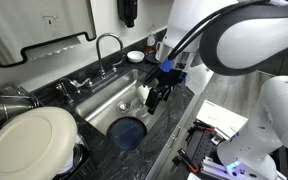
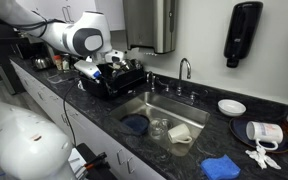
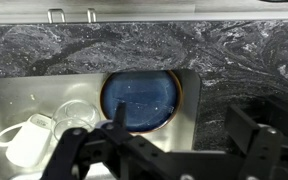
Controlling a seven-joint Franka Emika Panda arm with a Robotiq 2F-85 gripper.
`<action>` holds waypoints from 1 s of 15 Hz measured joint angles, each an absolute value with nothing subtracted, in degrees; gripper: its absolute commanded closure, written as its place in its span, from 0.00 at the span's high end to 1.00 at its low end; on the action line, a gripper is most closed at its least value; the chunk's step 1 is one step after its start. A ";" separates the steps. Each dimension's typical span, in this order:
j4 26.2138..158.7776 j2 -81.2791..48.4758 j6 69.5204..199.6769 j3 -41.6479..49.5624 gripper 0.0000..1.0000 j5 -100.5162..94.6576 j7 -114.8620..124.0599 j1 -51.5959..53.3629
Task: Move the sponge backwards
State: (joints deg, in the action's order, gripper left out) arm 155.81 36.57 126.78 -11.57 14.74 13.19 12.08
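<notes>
The gripper (image 3: 176,128) hangs spread and empty above the sink (image 3: 19,98), over a dark blue dish (image 3: 144,98). The sponge (image 2: 221,167) lies well apart, apparently near the counter's front edge.

A: What is the sink (image 3: 14,95) made of?
B: Brushed steel with a dull sheen. The bench (image 3: 234,50) is dark veined stone, polished.
A: And the dish (image 3: 144,98)?
B: Deep blue, speckled, glossy. The mug (image 3: 24,140) is smooth white, the glass (image 3: 76,115) clear.
A: The gripper (image 3: 179,112)?
B: Matt black, with plastic-looking jaws.
</notes>
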 measured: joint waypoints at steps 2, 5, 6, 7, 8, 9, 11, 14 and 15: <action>155.81 36.57 126.78 -11.57 1.00 14.74 13.19 12.08; 155.81 36.57 126.78 -11.57 1.00 14.74 13.19 12.08; 155.81 36.57 126.78 -11.57 1.00 14.74 13.19 12.08; 155.81 36.57 126.72 -11.54 1.00 14.74 13.23 12.07; 155.81 36.51 126.70 -11.40 1.00 14.73 13.51 11.95; 155.81 36.34 126.71 -11.13 1.00 14.70 13.73 11.66; 155.81 35.67 126.82 -10.31 1.00 14.42 13.82 10.59; 155.81 34.31 128.05 -8.77 1.00 14.02 13.84 8.26; 155.81 33.76 129.07 -8.30 1.00 13.99 13.84 7.63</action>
State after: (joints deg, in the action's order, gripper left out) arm 155.81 33.76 129.07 -8.30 13.99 13.84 7.63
